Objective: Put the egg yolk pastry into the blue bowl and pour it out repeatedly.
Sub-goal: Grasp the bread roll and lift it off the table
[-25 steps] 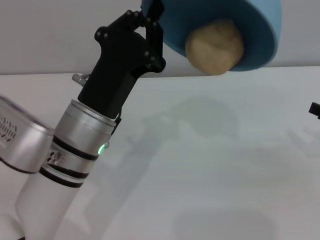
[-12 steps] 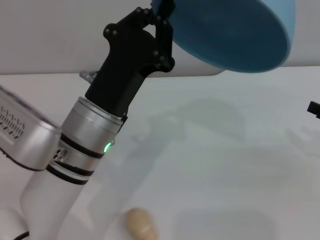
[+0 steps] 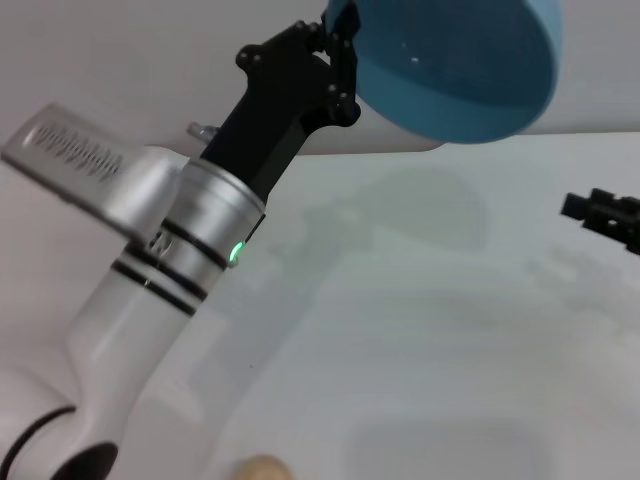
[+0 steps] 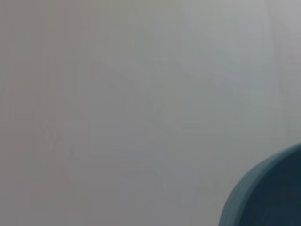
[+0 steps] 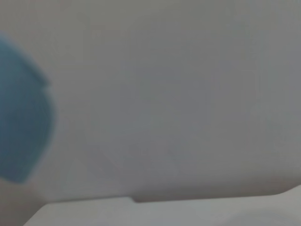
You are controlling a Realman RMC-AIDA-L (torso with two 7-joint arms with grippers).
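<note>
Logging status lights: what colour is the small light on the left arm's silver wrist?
Green; the light shows best in the head view.

Blue bowl seen against a plain grey wall

A blurred part of the blue bowl (image 5: 21, 113) is seen at one edge, held above a pale tabletop (image 5: 188, 214). A dark seam is shown where the wall (image 5: 178, 94) is met by the tabletop.
</note>
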